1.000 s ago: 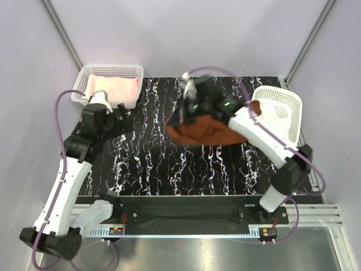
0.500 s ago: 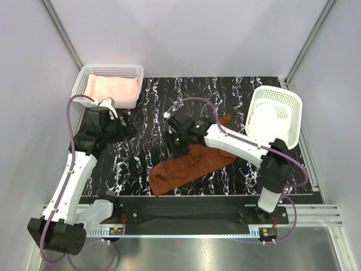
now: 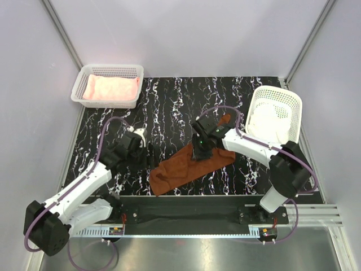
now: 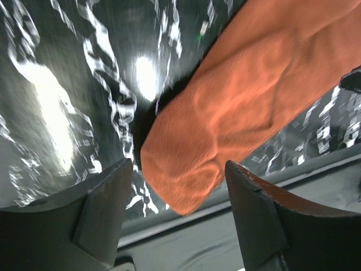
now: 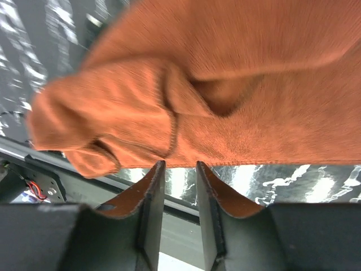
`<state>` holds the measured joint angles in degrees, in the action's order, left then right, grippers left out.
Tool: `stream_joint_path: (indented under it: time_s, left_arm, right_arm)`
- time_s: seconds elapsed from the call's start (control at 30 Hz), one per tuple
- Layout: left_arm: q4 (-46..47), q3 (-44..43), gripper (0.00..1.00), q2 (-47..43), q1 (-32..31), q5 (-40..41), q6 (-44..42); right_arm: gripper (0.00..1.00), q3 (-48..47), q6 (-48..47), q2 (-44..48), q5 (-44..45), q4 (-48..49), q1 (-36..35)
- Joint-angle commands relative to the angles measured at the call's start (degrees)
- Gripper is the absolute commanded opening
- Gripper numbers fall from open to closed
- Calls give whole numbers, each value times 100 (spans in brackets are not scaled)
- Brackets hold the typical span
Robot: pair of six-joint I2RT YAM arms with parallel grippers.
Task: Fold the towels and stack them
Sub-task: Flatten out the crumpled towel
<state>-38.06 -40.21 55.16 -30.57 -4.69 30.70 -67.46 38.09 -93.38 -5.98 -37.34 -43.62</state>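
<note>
I saw the rust-brown towel [image 3: 179, 167] lying slantwise by the worktop's near edge, my left gripper [image 4: 177, 166] spread beside its left end, my right gripper [image 5: 179, 169] nearly pressed together, holding nothing, above it.

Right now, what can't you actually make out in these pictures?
- Top view: the right gripper covers the middle of the rust-brown cloth towel. Only the right wrist view shows that it pinches no cloth.
- Top view: the white cloth towel blends into its white plastic mesh basket, so its folds are unreadable.
- Left wrist view: the frame edge cuts off the brown towel's far end, and the black marbled table is blurred.
</note>
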Motion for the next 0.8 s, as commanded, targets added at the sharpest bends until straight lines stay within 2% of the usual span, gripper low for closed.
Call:
stream_joint_path:
  time_s: [0.0,0.2,0.5,0.77]
  left_arm:
    - [352,224,70,-198,-492,125,463]
    - [730,443,63,-338,-985,196,1017]
    - [932,917,61,-462,-1540,451,1491]
    - [1170,1173,62,-489,-1777,644,1711]
  right_arm:
    - [34,652,761,232,-500,903,-138]
    - [35,1156,1315,224,-527,1554,-419]
    - [37,1244,2018,-92,-343,1748,-929]
    - [39,1121,2291,-417,-44,1687,-1000]
